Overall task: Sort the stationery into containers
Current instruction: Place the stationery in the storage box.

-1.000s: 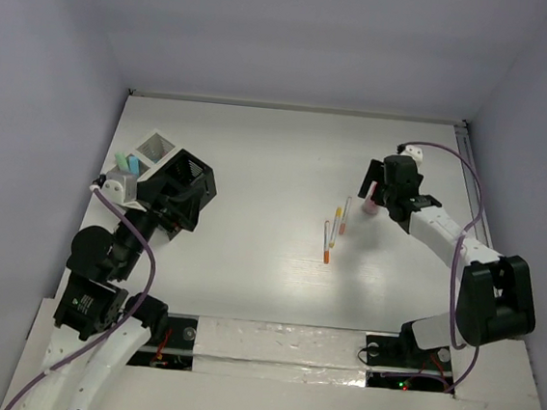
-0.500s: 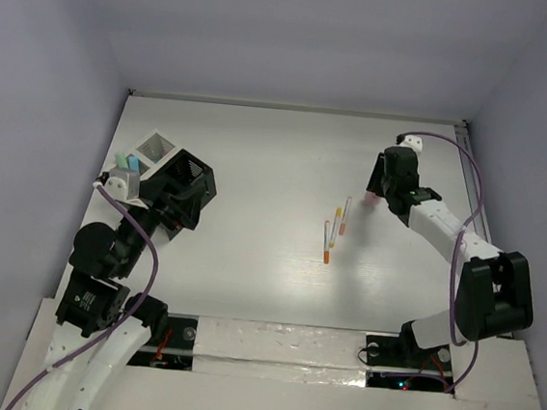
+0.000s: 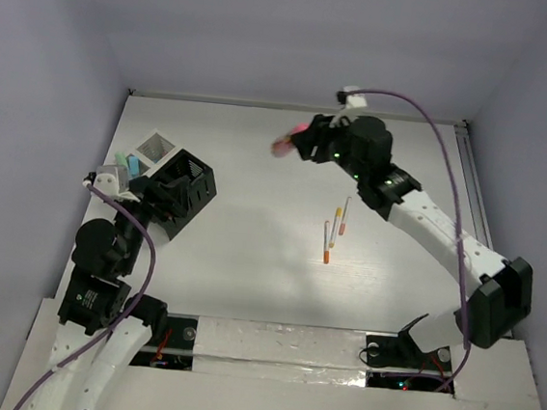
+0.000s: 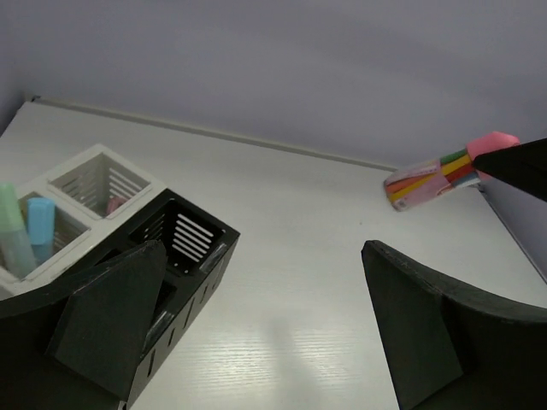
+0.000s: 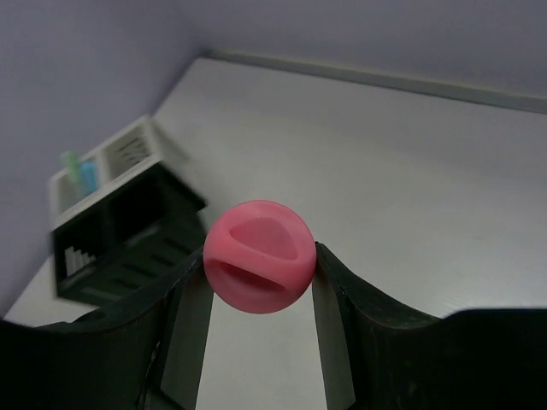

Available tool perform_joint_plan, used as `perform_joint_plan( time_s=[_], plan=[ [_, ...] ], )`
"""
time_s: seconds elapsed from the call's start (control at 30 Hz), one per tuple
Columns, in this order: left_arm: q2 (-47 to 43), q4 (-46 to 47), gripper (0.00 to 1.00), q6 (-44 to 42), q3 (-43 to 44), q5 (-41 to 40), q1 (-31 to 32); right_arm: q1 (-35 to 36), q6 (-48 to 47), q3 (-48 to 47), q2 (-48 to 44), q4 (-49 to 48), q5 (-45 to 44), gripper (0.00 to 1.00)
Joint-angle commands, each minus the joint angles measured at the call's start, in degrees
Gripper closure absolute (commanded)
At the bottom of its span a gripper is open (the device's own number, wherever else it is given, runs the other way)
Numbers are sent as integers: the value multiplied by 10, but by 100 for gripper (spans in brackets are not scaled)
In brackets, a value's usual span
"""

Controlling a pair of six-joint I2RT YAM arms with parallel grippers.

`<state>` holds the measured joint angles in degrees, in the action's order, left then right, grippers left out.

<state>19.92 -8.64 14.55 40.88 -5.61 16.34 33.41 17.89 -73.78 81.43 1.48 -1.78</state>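
My right gripper (image 3: 297, 141) is shut on a clear tube of coloured pencils with a pink lid (image 5: 258, 256), held in the air over the back middle of the table. The tube also shows in the left wrist view (image 4: 432, 173), with the pencils showing through its side. Three thin white pens with orange ends (image 3: 334, 232) lie on the table right of centre. My left gripper (image 4: 261, 256) is open and empty, beside the black slotted organiser (image 4: 184, 243). White mesh cups (image 4: 101, 175) stand behind the organiser; one holds a green and a blue marker (image 4: 24, 232).
The organiser (image 3: 186, 189) and mesh cups (image 3: 153, 145) sit at the table's left side. Grey walls close in the table at the back and sides. A metal rail (image 3: 470, 176) runs along the right edge.
My right arm has lifted the tube of pencils from the table's right side and swung it left and back, over the middle. My left gripper has shifted slightly by the organiser.
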Motion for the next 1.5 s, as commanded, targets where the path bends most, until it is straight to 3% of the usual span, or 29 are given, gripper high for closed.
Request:
perform_joint_plan(
  time_s=[0.0,0.17,0.33,0.87,1.3,1.47],
  plan=[
    [8,-1,1,16,20,-55,-13,65,17,-61,79,-74,118,79],
    [3,-67,1,100,45,-246,-25,144,11,-156,166,-103,163,78],
    [-18,-98,1,142,52,-326,-32,169,24,-215,231,-126,201,78],
    [-11,-84,1,127,48,-287,-32,232,-28,-468,432,-36,202,77],
    [-5,-78,1,120,46,-273,-32,255,-85,-534,498,34,143,76],
    [-1,-78,1,118,47,-270,-32,255,-88,-531,506,34,133,66]
  ],
)
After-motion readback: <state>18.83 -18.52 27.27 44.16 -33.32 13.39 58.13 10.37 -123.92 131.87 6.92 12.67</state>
